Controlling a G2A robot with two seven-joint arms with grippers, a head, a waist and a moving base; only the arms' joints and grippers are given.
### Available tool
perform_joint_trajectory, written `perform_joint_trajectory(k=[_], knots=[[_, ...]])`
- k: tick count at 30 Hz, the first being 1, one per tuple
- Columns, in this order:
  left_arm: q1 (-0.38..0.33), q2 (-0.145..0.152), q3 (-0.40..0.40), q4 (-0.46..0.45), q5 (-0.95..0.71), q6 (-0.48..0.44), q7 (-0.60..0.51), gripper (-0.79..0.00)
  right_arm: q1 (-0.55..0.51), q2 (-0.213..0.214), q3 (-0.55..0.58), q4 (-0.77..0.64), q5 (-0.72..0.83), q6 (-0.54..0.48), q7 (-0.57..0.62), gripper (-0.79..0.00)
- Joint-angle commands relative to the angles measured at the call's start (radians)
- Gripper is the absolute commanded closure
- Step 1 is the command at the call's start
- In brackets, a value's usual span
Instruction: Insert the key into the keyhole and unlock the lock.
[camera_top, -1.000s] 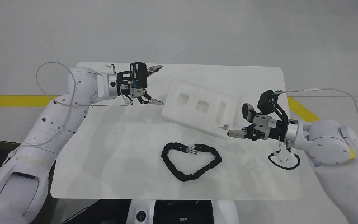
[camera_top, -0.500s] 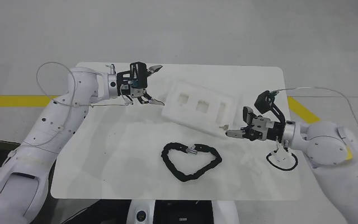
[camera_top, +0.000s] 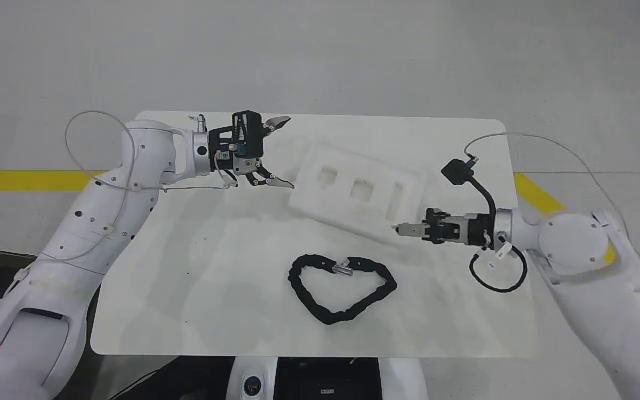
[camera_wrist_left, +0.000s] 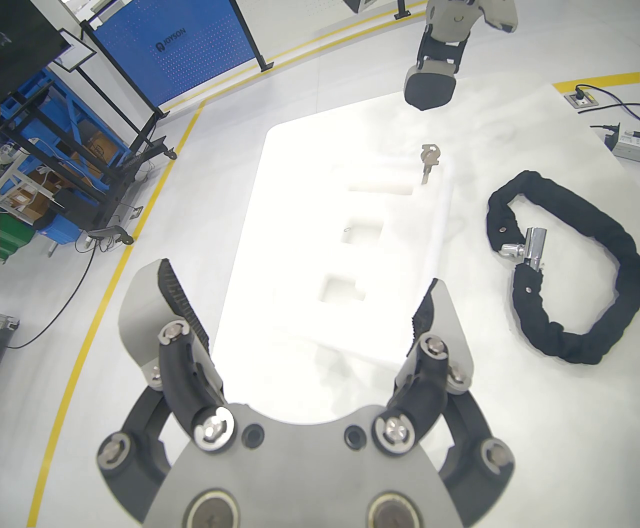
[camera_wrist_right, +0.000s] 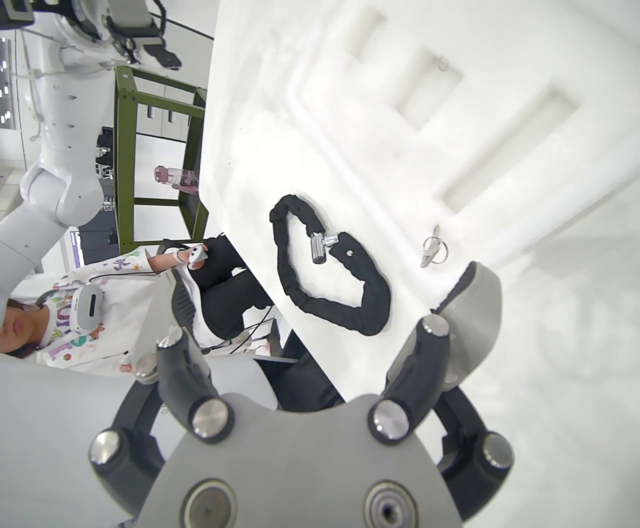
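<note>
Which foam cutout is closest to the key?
The long, narrow end cutout; the key lies right beside it, while the two squarer cutouts sit farther off.

Grey floor, yellow line, blue panel, green rack

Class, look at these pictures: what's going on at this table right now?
The right pincer, open, hovers well above the key, which lies at the foam tray's edge, not yet gripped. The left pincer hovers open by the tray's other end. The black chain lock lies closed on the table, untouched.
</note>
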Motion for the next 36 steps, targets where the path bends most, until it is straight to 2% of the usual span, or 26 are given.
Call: perform_joint_trajectory(k=[1,15,27,29,33,35,36], knots=[[0.0,0.0,0.0,0.0,0.0,0.0,0.0,-0.785,0.023,-0.005,-0.031,0.012,-0.004,0.035,0.003,-0.785],[0.0,0.0,0.0,0.0,0.0,0.0,0.0,-0.785,0.147,-0.037,-0.167,0.094,-0.045,0.153,0.029,-0.785],[0.0,0.0,0.0,0.0,0.0,0.0,0.0,-0.785,0.187,-0.052,-0.219,0.146,-0.04,0.189,0.066,-0.782],[0.0,0.0,0.0,0.0,0.0,0.0,0.0,-0.785,0.192,-0.053,-0.224,0.15,-0.041,0.19,0.069,-0.693],[0.0,0.0,0.0,0.0,0.0,0.0,0.0,-0.785,0.199,-0.055,-0.23,0.16,-0.046,0.194,0.073,-0.653],[0.0,0.0,0.0,0.0,0.0,0.0,0.0,-0.785,0.203,-0.056,-0.231,0.168,-0.047,0.193,0.074,-0.603],[0.0,0.0,0.0,0.0,0.0,0.0,0.0,-0.785,0.205,-0.057,-0.232,0.169,-0.047,0.192,0.074,-0.545]])
